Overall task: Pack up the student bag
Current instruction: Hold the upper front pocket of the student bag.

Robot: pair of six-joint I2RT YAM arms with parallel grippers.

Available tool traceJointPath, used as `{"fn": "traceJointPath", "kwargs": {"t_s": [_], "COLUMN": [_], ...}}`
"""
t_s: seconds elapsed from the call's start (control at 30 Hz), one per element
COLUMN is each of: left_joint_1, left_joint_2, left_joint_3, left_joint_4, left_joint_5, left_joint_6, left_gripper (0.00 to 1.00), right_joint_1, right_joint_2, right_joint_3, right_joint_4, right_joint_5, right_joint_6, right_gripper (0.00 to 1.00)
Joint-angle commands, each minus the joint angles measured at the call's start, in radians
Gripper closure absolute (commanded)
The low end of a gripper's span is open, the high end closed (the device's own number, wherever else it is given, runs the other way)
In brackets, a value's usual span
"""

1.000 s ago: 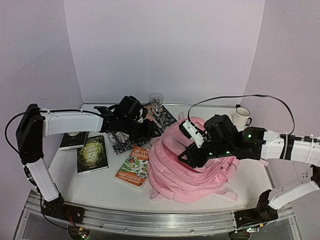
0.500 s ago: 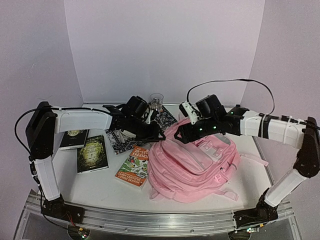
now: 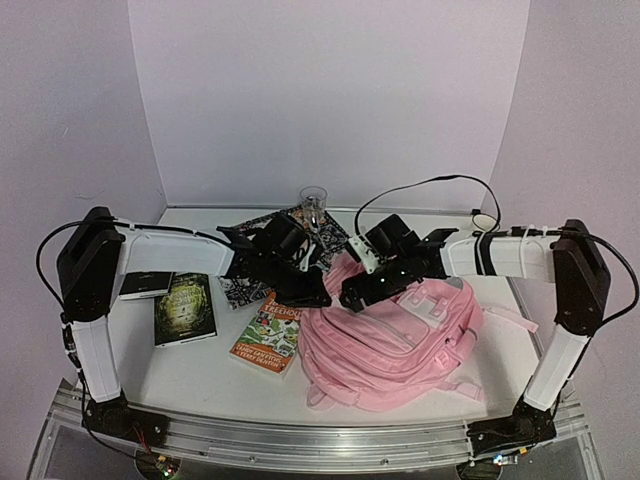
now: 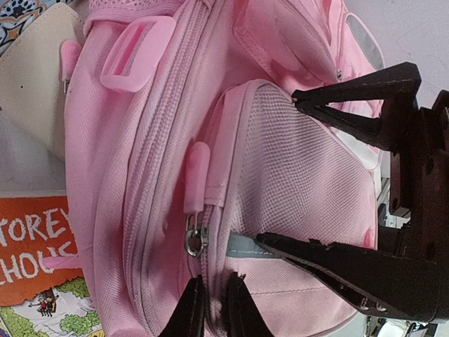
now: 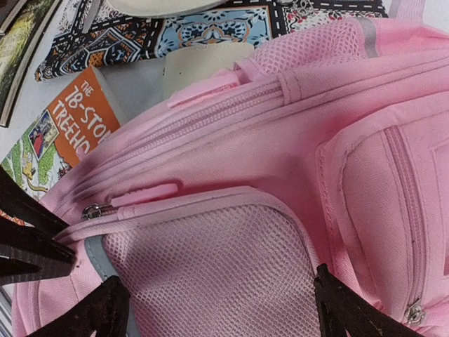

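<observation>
Both grippers now closed in on student bag (image 3: pixel 400 335), zip end.
R gripper (image 5: pixel 219 277) has swung over from bag's middle; fingers wide apart, straddling mesh pocket (image 4: pixel 295 161), holding nothing. L gripper (image 4: pixel 214 277) fingers nearly together, narrow gap, bag's fabric edge gripped; zip pull (image 4: pixel 194 239) just ahead of tips. Bag lies zipped beneath both, so opening likely comes first; packing not begun.

White bench (image 3: pixel 195 380), pink student bag (image 3: pixel 395 340) lying right of centre, orange book (image 3: pixel 268 335) just beside the bag's left edge, dark green book (image 3: pixel 185 307) farther left, patterned placemat (image 3: pixel 330 234) and clear glass (image 3: pixel 313 200) behind the bag
</observation>
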Motion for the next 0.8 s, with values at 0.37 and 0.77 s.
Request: {"fn": "traceJointPath", "kwargs": {"t_s": [0.37,0.77], "left_joint_1": [0.067,0.104], "left_joint_2": [-0.033,0.101], "left_joint_3": [0.054,0.134], "left_joint_4": [-0.043,-0.086], "left_joint_5": [-0.036,0.031], "left_joint_6": [0.047,0.105], "left_gripper": [0.61,0.52], "right_joint_1": [-0.026,-0.026], "right_joint_2": [-0.03,-0.099], "right_joint_3": [-0.06,0.02], "right_joint_4": [-0.039,-0.067], "right_joint_5": [-0.111,-0.121], "right_joint_6": [-0.177,-0.097], "right_gripper": [0.16,0.19]}}
